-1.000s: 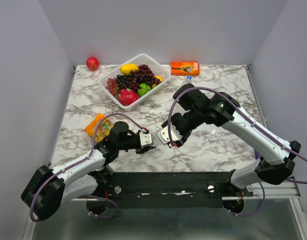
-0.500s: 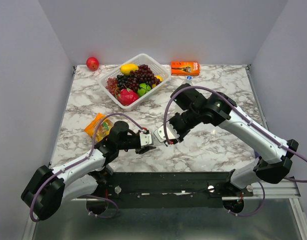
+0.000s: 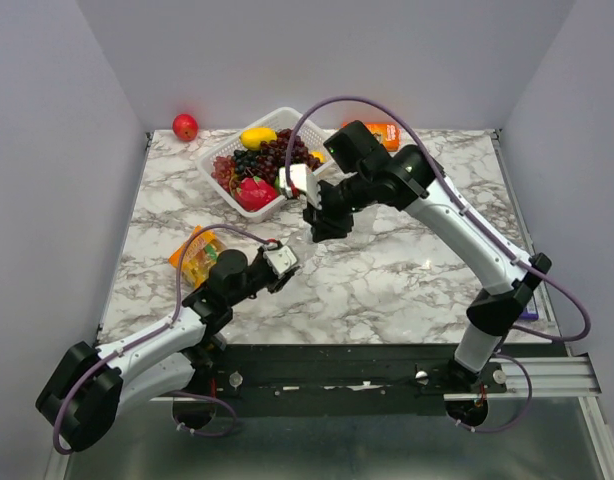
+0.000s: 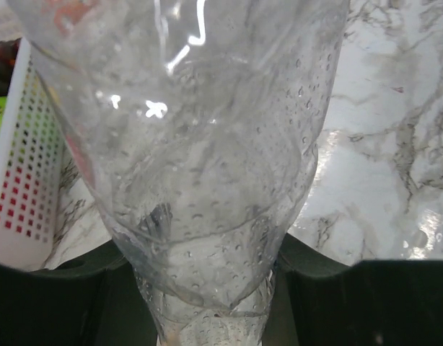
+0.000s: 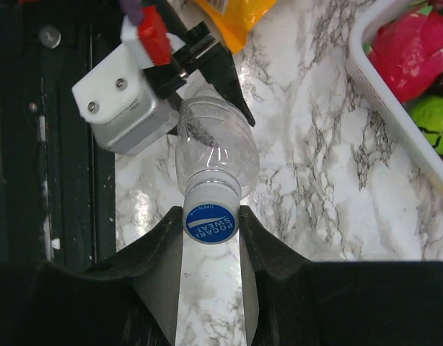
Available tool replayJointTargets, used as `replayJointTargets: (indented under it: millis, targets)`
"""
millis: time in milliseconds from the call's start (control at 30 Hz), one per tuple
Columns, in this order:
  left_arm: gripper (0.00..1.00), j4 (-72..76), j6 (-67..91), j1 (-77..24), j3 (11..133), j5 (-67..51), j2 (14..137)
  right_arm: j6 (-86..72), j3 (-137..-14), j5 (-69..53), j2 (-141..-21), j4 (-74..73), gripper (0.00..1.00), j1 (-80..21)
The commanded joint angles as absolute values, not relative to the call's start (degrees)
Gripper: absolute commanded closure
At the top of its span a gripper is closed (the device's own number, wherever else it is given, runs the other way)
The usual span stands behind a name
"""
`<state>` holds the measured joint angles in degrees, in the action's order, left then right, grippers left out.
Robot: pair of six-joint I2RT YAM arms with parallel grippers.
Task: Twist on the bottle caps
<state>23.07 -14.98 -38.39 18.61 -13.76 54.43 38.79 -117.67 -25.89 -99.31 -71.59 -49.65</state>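
Note:
One clear ribbed bottle is held by its body in my left gripper, neck pointing at the right wrist camera. A blue cap with a white mark sits on its neck. My right gripper has a finger against each side of that cap. In the left wrist view the bottle fills the frame, pinched between the jaws of the left gripper. From above, the left gripper is tilted up toward the right gripper over the table's middle. Another clear bottle shows partly beneath the right arm.
A white basket of fruit stands at the back left, just behind the right gripper; its rim shows in the right wrist view. An orange packet lies left of the left arm. An orange box and a red apple lie at the back edge.
Both grippers moved toward the back left. The right arm rose and swung toward the basket; the left gripper tilted up and followed with the bottle.

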Motion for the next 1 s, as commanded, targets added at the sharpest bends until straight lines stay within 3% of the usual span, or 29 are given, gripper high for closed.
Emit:
replayJointTargets:
  millis: [0,300,467,500,533,667,833,967]
  targets:
    - [1.0,38.4,-6.9,-38.9,25.8,0.8,53.5,16.8,-122.9,-33.7,-108.5,-72.9,0.69,-47.9]
    - [1.0,27.9,-3.9,-39.0,29.5,7.4,55.0,4.9,-125.6,-38.1,-113.6,-71.2,0.78,-46.6]
    - [1.0,23.6,-5.5,-38.9,27.3,5.9,55.0,6.7,-131.7,-33.7,-113.0,-71.6,0.62,-45.7]
    - [1.0,22.8,-5.9,-38.8,27.0,5.1,55.1,8.7,-133.1,-29.7,-112.7,-71.9,0.57,-45.5]
    - [1.0,21.0,-6.1,-38.9,26.7,4.3,55.0,9.7,-135.7,-27.5,-112.1,-72.1,0.43,-45.4]
    - [1.0,17.9,-6.7,-38.9,25.8,0.1,55.3,16.2,-135.5,-20.8,-106.5,-73.2,0.19,-45.3]
    - [1.0,15.1,-7.8,-38.9,25.5,-11.4,55.8,25.1,-128.0,-20.1,-97.2,-73.9,0.12,-45.4]
    - [1.0,8.7,-15.8,-38.8,27.4,-27.6,55.2,43.6,-117.7,-27.8,-89.1,-73.4,0.18,-45.6]
